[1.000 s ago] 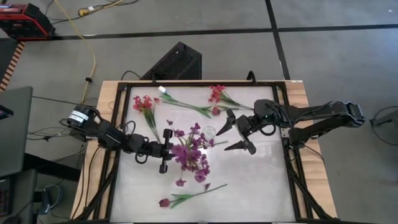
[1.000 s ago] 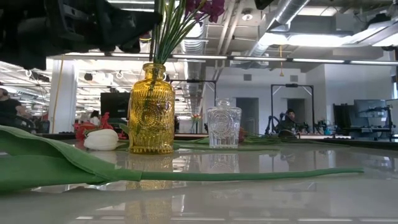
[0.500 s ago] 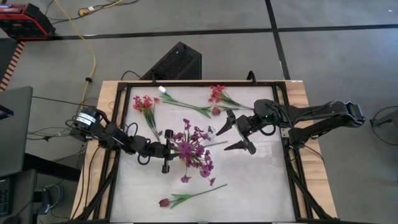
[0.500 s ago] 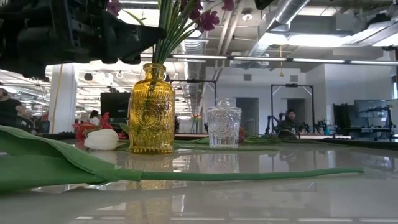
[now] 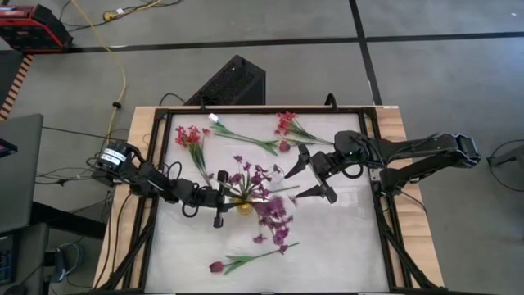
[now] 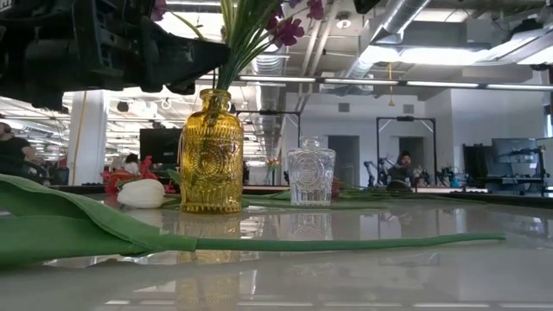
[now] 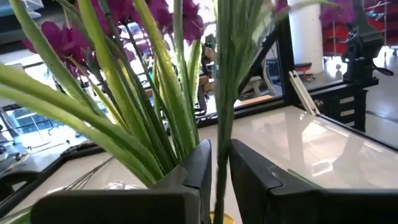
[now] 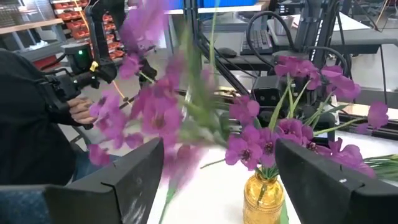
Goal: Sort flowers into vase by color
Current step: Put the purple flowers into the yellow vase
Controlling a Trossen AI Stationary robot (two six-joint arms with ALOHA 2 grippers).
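Left end effector (image 7: 216, 171) seemingly still narrowly around purple flower stems (image 7: 221, 93) above yellow vase (image 5: 243, 206); right end effector (image 5: 316, 174) wide open.

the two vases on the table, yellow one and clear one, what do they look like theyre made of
Yellow vase: amber-tinted glass, it seems, or possibly clear plastic. Light passes through it, and its glossy walls carry a pressed ribbed pattern with a round medallion.

Clear vase: colourless pressed glass by its look. The room behind shows through it, and its cut-style facets catch bright highlights.

Both mirror in the glossy table.
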